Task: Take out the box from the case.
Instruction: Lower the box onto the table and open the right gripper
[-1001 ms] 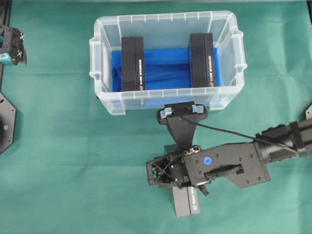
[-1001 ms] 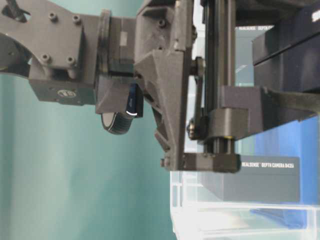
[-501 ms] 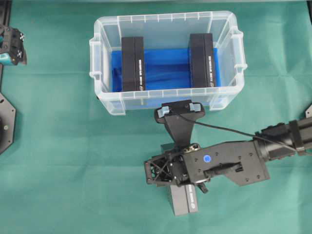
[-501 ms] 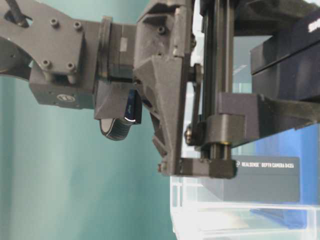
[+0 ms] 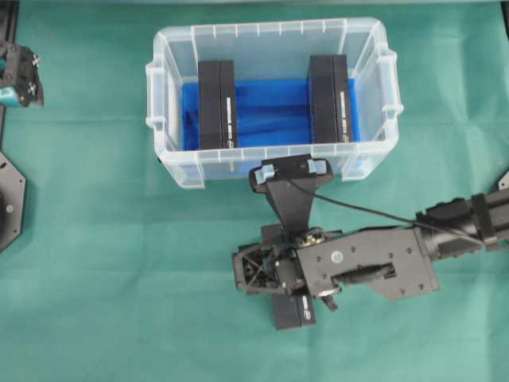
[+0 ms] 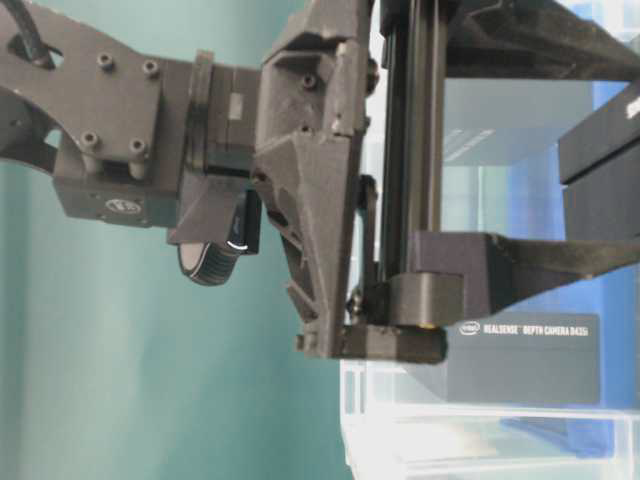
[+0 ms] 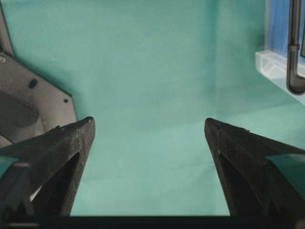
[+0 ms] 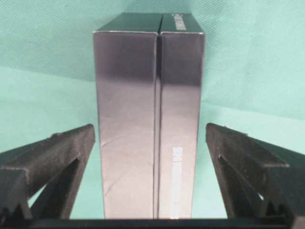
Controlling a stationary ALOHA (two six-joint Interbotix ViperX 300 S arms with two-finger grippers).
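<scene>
The case (image 5: pixel 164 83), a clear plastic bin with a blue lining, stands at the back of the green cloth. Two black boxes lie in it, one left (image 5: pixel 217 103) and one right (image 5: pixel 329 97). A third black box (image 5: pixel 294 312) rests on the cloth in front of the case. My right gripper (image 5: pixel 282 274) hangs over it, open. In the right wrist view this box (image 8: pixel 150 95) stands between the fingers (image 8: pixel 71 148) with a gap on each side. My left gripper (image 7: pixel 148 121) is open over bare cloth, at the far left edge (image 5: pixel 16 76).
The right arm (image 5: pixel 445 231) reaches in from the right edge, and its wrist camera mount (image 5: pixel 290 171) nearly touches the case's front wall. A dark arm base (image 5: pixel 9 199) sits at the left edge. A case corner (image 7: pixel 279 64) shows right of the left gripper.
The right gripper's jaws have spread apart and let go of the black box, which now rests on the cloth. The right wrist has shifted slightly left and toward the case. The left arm has not moved.
</scene>
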